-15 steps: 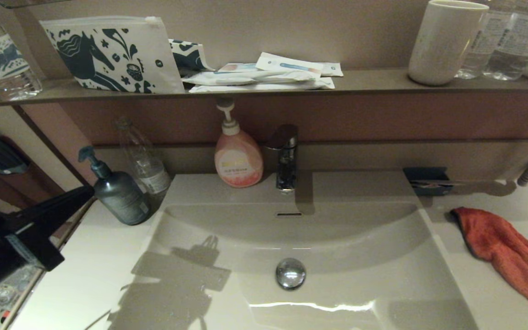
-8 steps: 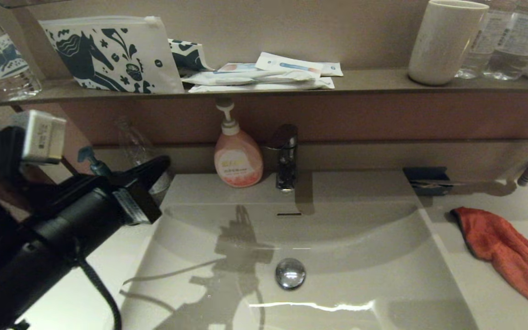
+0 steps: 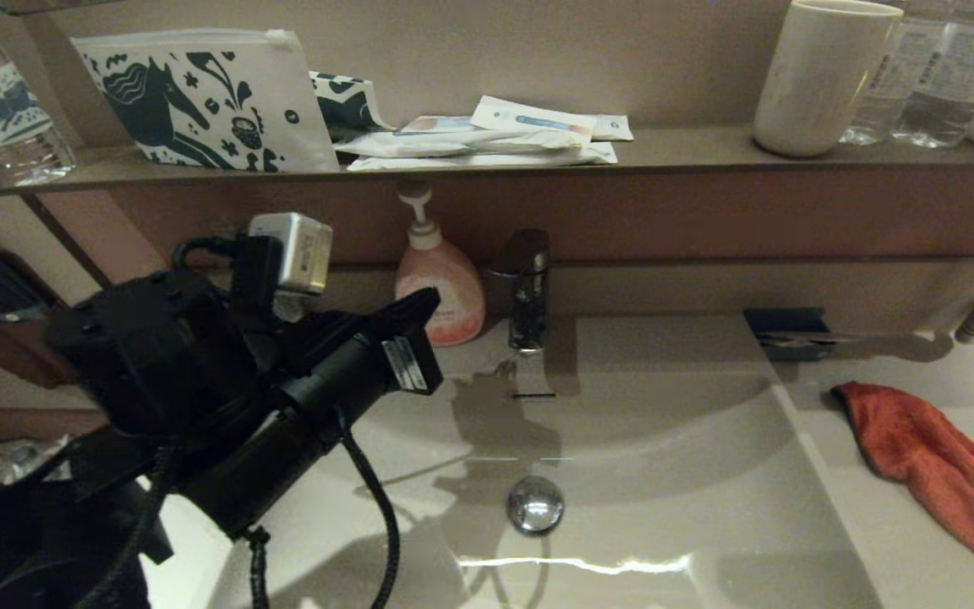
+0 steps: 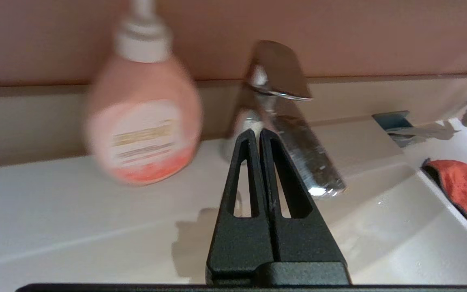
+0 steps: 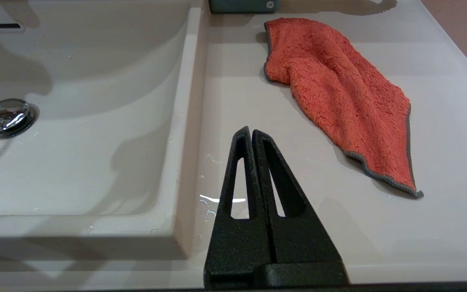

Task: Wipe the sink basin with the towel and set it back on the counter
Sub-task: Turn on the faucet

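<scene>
The right claw point(image 5: 251, 136), its tips pressed together and holding nothing, hovers over the counter point(image 5: 440, 61) beside the towel point(image 5: 339, 97), which lies flat and crumpled right of the sink basin point(image 3: 664, 524). Soft, light terry like this should bunch easily; a pinch at a raised fold near its middle looks the surest hold. The basin holds only its drain plug point(image 3: 536, 504) and a few droplets. The left claw point(image 4: 256, 136), also closed and empty, points toward the faucet point(image 3: 525, 288) and soap bottle point(image 3: 446, 292). On the shelf point(image 3: 690, 150) beyond stands a cup point(image 3: 821, 76), contents unseen.
</scene>
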Available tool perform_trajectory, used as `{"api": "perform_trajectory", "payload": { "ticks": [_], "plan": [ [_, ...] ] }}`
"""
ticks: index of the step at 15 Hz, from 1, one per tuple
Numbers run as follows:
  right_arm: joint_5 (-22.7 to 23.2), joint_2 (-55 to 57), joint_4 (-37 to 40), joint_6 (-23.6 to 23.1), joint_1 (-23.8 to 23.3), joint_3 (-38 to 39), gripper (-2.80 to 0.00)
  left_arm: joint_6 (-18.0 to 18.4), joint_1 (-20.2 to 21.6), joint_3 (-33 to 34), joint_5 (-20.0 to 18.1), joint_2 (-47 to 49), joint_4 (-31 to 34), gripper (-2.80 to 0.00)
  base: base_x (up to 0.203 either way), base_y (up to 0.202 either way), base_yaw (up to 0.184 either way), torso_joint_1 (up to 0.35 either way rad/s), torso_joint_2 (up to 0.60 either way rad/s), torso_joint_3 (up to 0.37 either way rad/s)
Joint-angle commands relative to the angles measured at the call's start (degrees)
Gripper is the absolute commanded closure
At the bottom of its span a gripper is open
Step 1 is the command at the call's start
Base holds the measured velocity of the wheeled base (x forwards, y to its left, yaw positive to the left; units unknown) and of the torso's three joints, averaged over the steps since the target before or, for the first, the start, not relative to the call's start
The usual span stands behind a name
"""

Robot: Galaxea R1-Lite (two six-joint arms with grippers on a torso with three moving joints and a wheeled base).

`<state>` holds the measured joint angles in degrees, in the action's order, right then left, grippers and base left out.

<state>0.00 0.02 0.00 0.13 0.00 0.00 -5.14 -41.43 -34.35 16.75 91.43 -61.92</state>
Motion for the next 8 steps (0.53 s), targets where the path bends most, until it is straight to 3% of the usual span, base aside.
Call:
{"api": "perform_trajectory", "payload": {
  "ticks": [1, 5, 8],
  "plan": [
    [0.00, -0.02, 0.00, -0.05, 0.00, 0.00, 0.00, 0.13, -1.20, -1.80, 0.18, 7.21, -2.21, 0.00, 0.000, 0.000, 0.000, 0.000, 0.00, 0.000],
    [0.00, -0.02, 0.00, 0.03, 0.00, 0.00, 0.00, 0.49, -3.16, -5.76, -0.05, 12.78, -4.55, 0.00, 0.000, 0.000, 0.000, 0.000, 0.00, 0.000],
    [0.00, -0.02, 0.00, 0.03, 0.00, 0.00, 0.00, 1.86, -2.44, -10.25, -1.42, 15.41, -4.37, 0.00, 0.000, 0.000, 0.000, 0.000, 0.00, 0.000]
  ]
}}
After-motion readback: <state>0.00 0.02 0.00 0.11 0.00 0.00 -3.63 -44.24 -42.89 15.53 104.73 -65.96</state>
